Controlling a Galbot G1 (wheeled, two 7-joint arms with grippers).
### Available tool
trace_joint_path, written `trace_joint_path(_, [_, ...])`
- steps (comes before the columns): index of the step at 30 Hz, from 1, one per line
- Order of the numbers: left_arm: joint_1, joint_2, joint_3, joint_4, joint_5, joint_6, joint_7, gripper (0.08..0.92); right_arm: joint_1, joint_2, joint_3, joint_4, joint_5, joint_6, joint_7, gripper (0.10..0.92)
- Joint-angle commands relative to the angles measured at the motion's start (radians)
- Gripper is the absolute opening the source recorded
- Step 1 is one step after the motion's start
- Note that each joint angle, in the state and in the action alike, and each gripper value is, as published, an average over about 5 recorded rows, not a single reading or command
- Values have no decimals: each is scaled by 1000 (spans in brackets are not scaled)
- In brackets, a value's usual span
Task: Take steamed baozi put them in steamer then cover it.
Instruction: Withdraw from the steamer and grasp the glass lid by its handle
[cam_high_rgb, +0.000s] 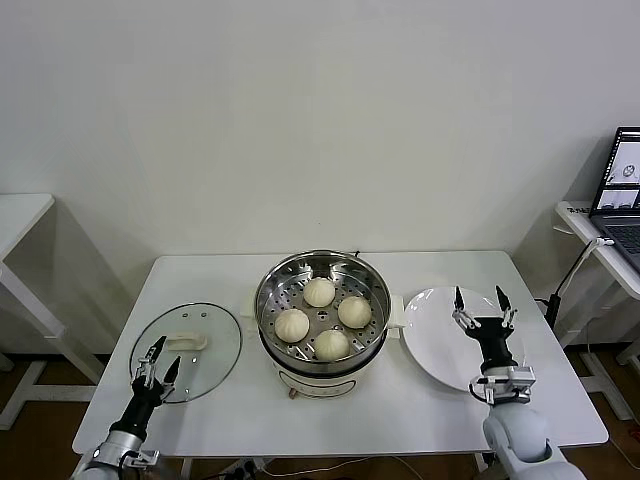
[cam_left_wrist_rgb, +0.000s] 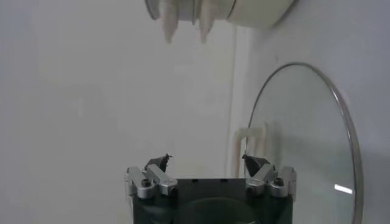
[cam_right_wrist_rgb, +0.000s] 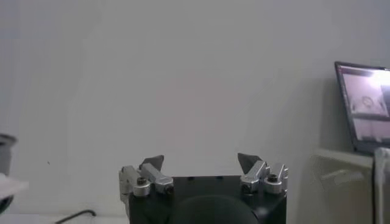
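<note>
Steamer (cam_high_rgb: 275, 290) holds four baozi (cam_high_rgb: 319, 292); cover (cam_high_rgb: 215, 350) on table; plate (cam_high_rgb: 430, 345) bare

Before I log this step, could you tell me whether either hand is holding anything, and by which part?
Nothing is held. The left hand is open over the lid; the right hand is open above the plate.

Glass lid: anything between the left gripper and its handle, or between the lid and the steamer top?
Nothing visible. The open left gripper sits at the glass lid, near its handle; bare table separates lid from steamer.
</note>
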Motion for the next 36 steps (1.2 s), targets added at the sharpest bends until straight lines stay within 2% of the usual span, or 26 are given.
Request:
trace_joint_path(1, [-120, -2, 28, 94, 43, 10, -13, 823, -48, 46, 33, -5, -29, 6, -3, 823])
trace_joint_path(14, [-216, -2, 59, 198, 45, 18, -12, 823, -50, 59, 30, -13, -53, 13, -11, 823])
trace_joint_path(33, [-259, -17, 76, 234, 45, 69, 6, 822, -51, 60, 35, -13, -73, 19, -10, 823])
trace_joint_path(36, [-262, -15, 76, 245, 47, 70, 13, 798, -43, 54, 38, -9, -70, 16, -9, 823])
